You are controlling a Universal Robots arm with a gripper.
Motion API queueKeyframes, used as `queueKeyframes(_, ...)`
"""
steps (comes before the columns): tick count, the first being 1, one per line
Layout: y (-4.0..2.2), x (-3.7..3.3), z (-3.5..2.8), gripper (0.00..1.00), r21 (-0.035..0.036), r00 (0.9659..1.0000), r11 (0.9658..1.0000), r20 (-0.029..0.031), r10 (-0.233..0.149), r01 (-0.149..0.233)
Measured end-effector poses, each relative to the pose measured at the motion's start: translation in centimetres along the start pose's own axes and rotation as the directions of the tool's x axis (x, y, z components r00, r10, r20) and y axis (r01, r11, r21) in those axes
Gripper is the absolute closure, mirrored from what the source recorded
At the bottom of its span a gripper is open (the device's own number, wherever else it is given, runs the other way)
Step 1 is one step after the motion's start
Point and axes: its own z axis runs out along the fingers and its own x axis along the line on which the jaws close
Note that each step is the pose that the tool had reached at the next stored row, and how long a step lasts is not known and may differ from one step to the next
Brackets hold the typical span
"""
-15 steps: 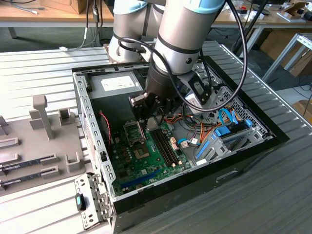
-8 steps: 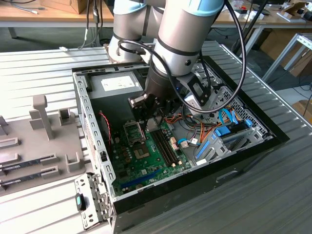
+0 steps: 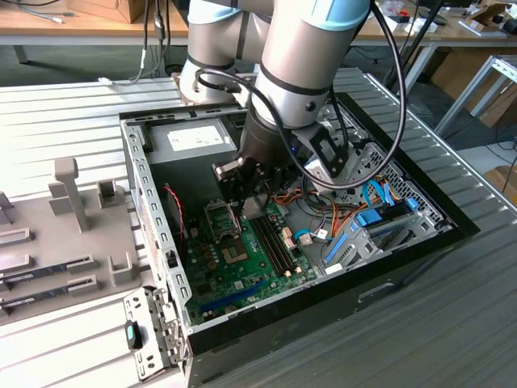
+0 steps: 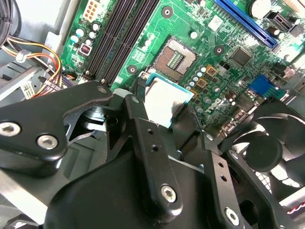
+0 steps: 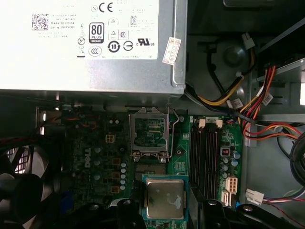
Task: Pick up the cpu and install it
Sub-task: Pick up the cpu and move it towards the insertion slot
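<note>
Clamping the cpu (image 5: 164,199) — tool (image 4: 161,107) hangs near the socket (image 5: 150,131).

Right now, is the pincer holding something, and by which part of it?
Yes. The pincer holds the small flat square silvery-grey cpu, gripped by two opposite side edges, metal top left uncovered.

A robotics workshop: an open desktop computer case (image 3: 142,194) lies beneath the gripper (image 3: 248,204) on a slatted metal workbench (image 3: 428,323), with cable-strewn benches (image 3: 73,35) and cardboard boxes (image 3: 119,8) beyond.
</note>
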Motion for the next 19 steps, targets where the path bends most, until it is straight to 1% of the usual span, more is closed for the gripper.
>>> queueKeyframes(19,0.0,-0.03,0.69,0.53,-0.0001,1.0,1.0,0.0,0.0,0.0)
